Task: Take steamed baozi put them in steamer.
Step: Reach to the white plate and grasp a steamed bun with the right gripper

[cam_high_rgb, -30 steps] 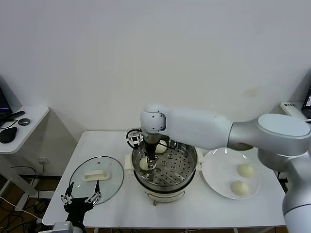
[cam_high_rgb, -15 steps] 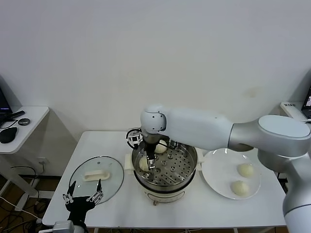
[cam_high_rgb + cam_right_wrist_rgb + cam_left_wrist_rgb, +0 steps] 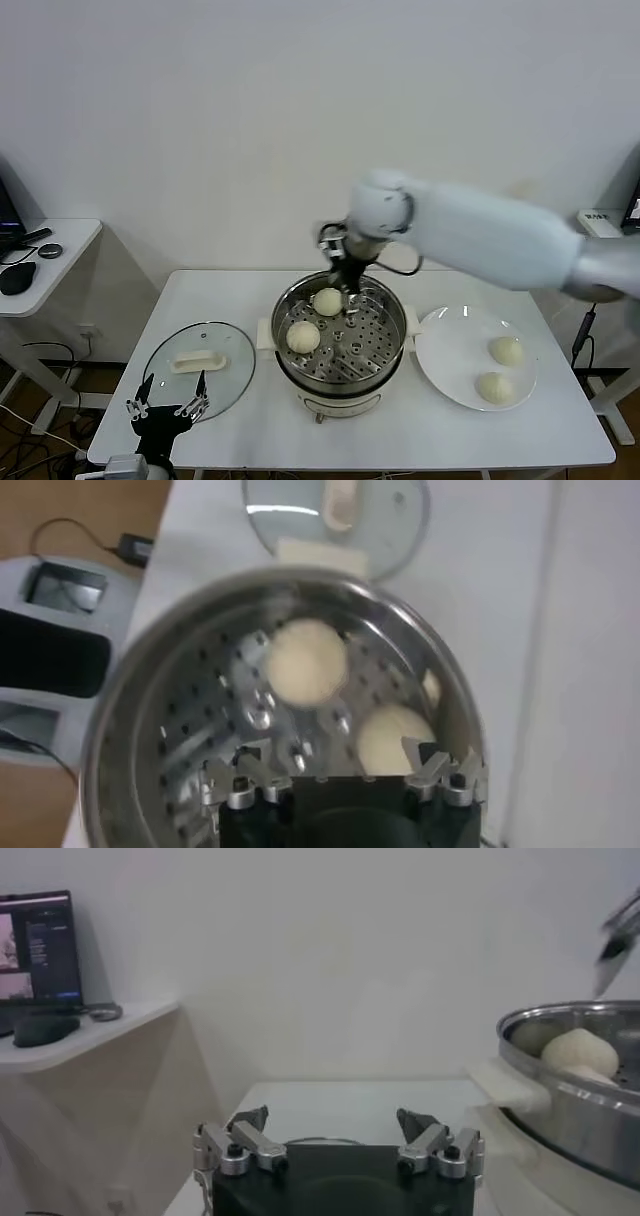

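Halfway through the loading job, by the look of things: two buns (image 3: 303, 336) (image 3: 327, 301) sitting on the perforated tray inside the steamer (image 3: 385, 352), two more (image 3: 506, 350) (image 3: 491, 387) waiting on the white plate (image 3: 442, 372) just beside it on the right. Right gripper (image 3: 345, 283) poised over the steamer's far rim, above the farther bun and clear of it, fingers (image 3: 442, 770) spread wide, holding nothing and touching nothing. Same story from the right wrist view, looking straight down into the pot: both buns (image 3: 306, 660) (image 3: 392, 738) lying free on the tray, apart from each other and from the fingertips. Next step, judged from this layout: a swing across to the plate, a descent with the fingers kept wide enough to straddle a soft bun, a gentle close so as not to squash the dough, then a lift high enough to clear the steel wall and a drop onto the bare part of the tray, nearer the plate side. Left gripper (image 3: 167, 408) parked low at the front left corner of the table (image 3: 230, 440), near the glass lid (image 3: 198, 360), fingers (image 3: 232, 1144) likewise wide apart and empty, with no part in the work for now.
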Motion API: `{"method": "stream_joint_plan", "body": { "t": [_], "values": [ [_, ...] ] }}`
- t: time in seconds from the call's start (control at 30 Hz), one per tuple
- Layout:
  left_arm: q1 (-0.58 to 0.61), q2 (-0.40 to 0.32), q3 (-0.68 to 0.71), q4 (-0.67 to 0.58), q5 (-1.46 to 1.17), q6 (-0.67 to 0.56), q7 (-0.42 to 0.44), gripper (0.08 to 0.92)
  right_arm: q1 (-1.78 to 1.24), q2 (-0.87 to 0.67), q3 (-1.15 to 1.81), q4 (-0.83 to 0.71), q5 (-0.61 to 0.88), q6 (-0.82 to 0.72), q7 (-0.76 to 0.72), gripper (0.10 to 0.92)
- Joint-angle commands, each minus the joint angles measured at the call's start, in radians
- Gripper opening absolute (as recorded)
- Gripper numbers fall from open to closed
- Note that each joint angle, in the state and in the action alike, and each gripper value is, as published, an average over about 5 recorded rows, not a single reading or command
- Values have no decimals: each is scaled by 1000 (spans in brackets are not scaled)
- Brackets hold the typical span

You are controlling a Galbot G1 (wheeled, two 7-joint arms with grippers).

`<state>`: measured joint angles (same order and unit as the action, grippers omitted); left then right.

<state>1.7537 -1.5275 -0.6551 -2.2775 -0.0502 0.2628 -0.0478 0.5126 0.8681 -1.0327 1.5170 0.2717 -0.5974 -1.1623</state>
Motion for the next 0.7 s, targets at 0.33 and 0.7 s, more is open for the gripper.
{"method": "stream_joint_plan", "body": {
  "t": [0.33,0.7],
  "values": [
    [-1,-4,-13,3,-19,1,6,823,-479,-652,425,176,-254,250,-102,823],
    [72,-22,1,-1,5,-15,-4,823,-1138,-515,940,39,-576,444,-150,823]
  ]
}}
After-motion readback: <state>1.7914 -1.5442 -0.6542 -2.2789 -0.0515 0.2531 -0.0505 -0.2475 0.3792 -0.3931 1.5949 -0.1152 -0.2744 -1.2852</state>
